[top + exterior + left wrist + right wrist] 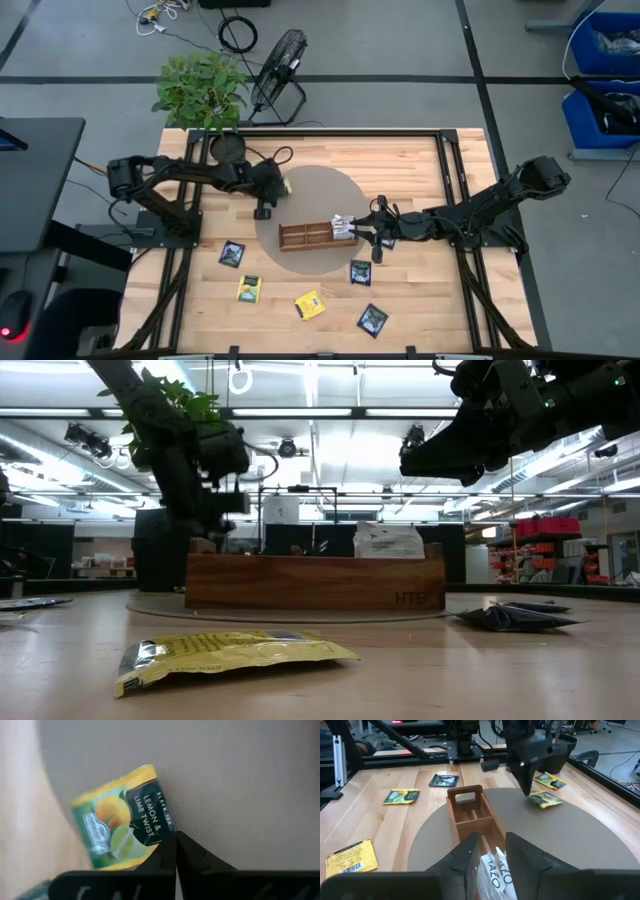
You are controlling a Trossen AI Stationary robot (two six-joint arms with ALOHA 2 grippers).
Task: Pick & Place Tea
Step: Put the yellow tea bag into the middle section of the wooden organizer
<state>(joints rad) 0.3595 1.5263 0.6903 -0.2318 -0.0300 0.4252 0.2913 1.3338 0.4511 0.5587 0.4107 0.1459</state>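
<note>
The left gripper sits left of centre in the high view, over the upper-left edge of the round grey mat. Its fingers are closed together, tips touching the corner of a yellow-and-green lemon-lime tea sachet that is tilted up from the mat; whether the corner is pinched cannot be told.

The right gripper is at the centre of the high view, above the right end of the long brown wooden compartment tray. Its fingers are partly apart and empty, above white tea sachets that stand upright in the tray's end compartment.

Loose sachets lie on the light wooden desk in the lower half of the high view:
- a black sachet at left;
- a yellow sachet below it;
- a second yellow sachet at lower centre;
- a dark sachet just below the right gripper;
- another dark sachet at lower right of centre.

Beyond the desk's upper edge stand a green potted plant and a black floor fan.
</note>
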